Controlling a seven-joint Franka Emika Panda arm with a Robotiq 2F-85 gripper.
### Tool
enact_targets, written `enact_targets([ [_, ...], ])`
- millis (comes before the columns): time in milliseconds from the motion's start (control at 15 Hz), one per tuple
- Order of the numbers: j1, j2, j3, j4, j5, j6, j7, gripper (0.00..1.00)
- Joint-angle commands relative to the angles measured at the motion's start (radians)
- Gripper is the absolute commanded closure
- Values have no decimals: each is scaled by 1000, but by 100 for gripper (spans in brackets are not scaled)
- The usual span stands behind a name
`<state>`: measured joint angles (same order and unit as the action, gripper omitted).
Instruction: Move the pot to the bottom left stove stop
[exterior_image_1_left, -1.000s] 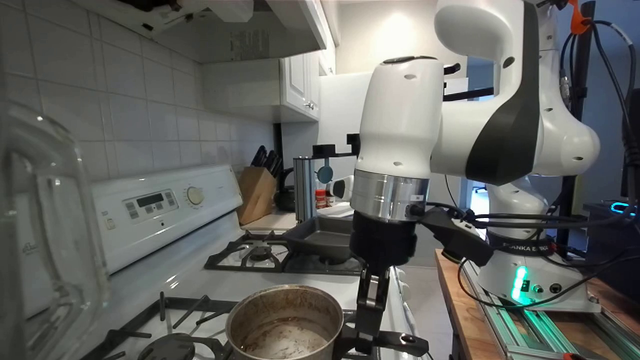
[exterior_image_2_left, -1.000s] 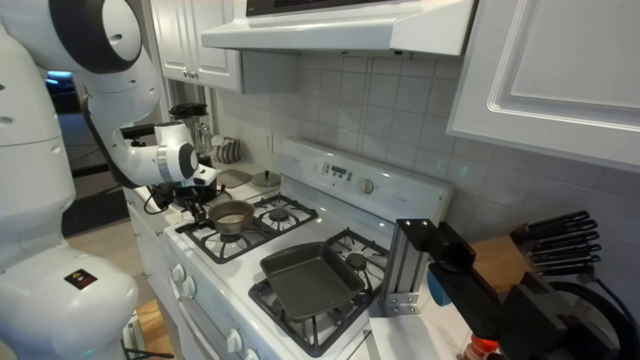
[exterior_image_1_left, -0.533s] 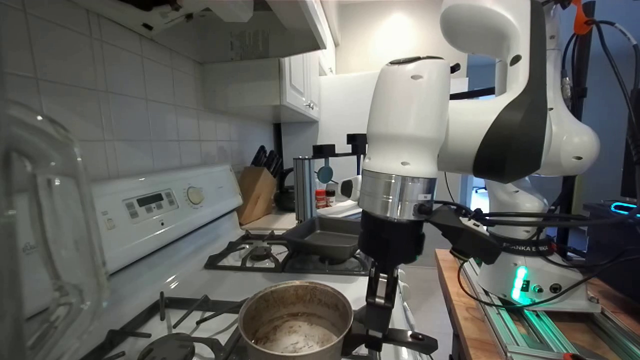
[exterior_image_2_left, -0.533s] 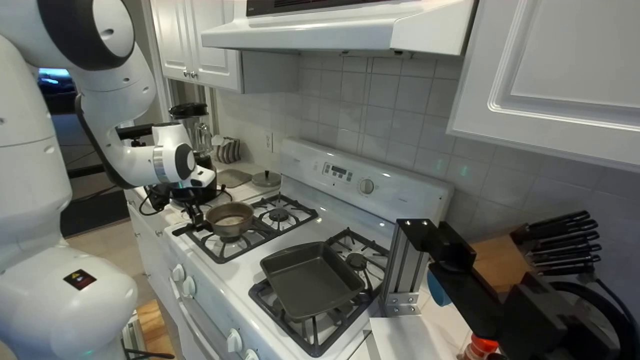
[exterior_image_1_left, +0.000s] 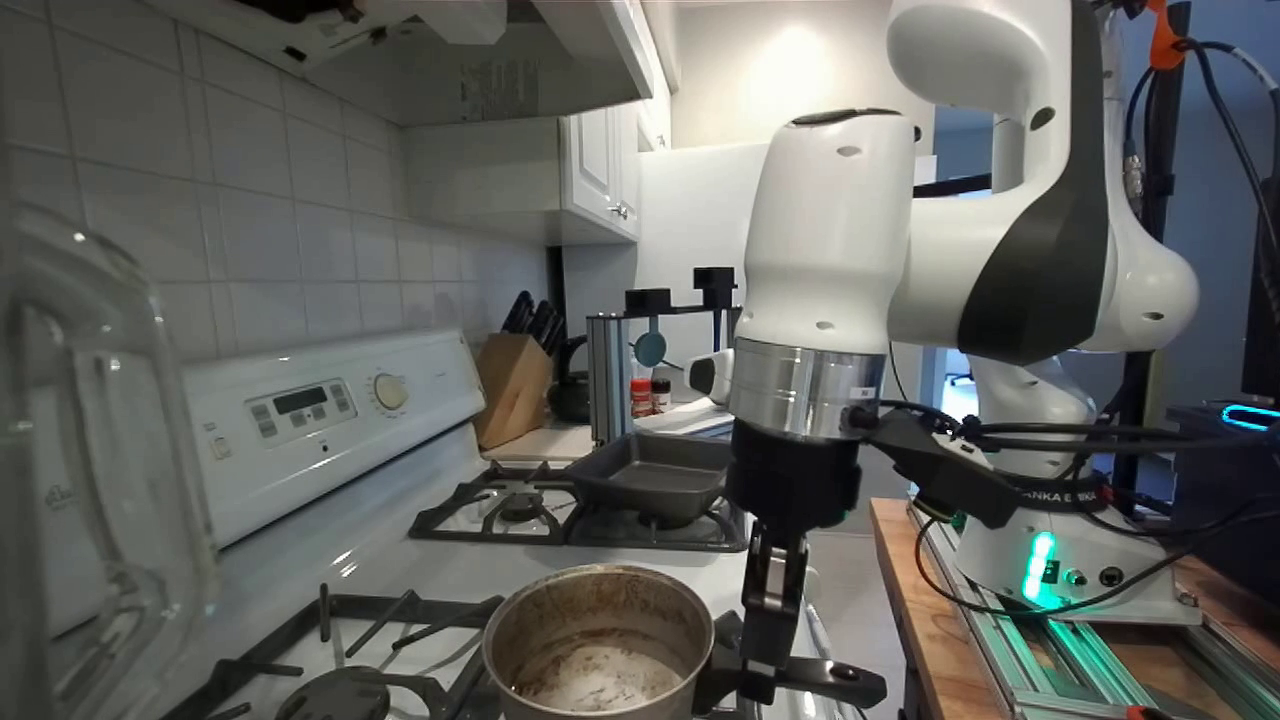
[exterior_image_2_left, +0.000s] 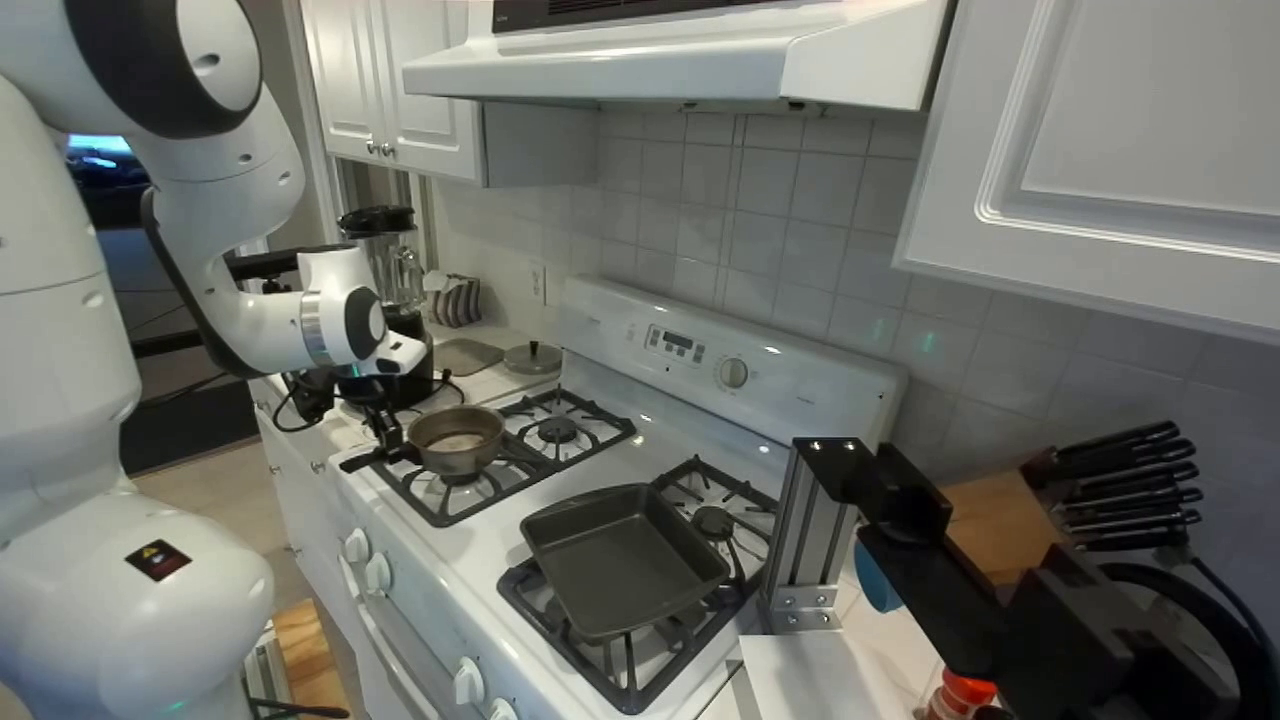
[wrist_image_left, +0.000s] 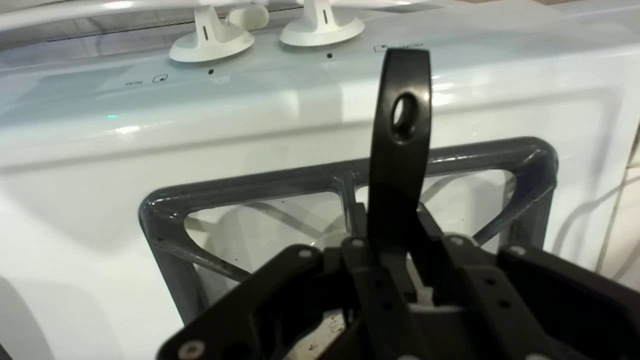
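The steel pot (exterior_image_1_left: 600, 650) with a brownish inside is upright in both exterior views (exterior_image_2_left: 458, 459). My gripper (exterior_image_1_left: 764, 660) is shut on its dark handle (exterior_image_1_left: 835, 680). In the wrist view the handle (wrist_image_left: 401, 145) rises between the fingers of my gripper (wrist_image_left: 392, 222). The pot is over the front burner of the left-hand grate (exterior_image_2_left: 437, 519), the bottom left stove stop. That burner is partly hidden below the pot. The same dark grate shows under my gripper in the wrist view (wrist_image_left: 260, 186). I cannot tell whether the pot's base touches the grate.
A dark rectangular pan (exterior_image_2_left: 625, 560) sits on the right-hand grate. The rear left burner (exterior_image_2_left: 557, 430) is behind the pot. White knobs (wrist_image_left: 215, 40) line the stove's front. A range hood (exterior_image_2_left: 650, 70) hangs above. A metal post (exterior_image_2_left: 808, 540) and knife block (exterior_image_2_left: 1000, 520) stand at the right.
My gripper has moved the pot a short way toward the stove's front edge, rightward in an exterior view and leftward in an exterior view. The move is smaller in the last half second.
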<state>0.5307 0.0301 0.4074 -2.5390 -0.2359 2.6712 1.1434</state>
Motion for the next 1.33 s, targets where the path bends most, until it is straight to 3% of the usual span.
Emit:
enact_targets([
  [0,-16,-35,22,-22,21,-10,-11,94],
  [200,-22,-32,18,-22,10,-10,-11,94],
  [267,-23,-32,18,-22,5,-6,-9,86],
  [333,-24,-33,17,-20,-4,-8,-8,51],
  [400,-24,-35,18,-19,-7,-6,-9,50],
  [867,-12,-83,52,-19,42,-24,-25,2],
  [1267,0,-274,117,-65,79,-121,-38,0],
])
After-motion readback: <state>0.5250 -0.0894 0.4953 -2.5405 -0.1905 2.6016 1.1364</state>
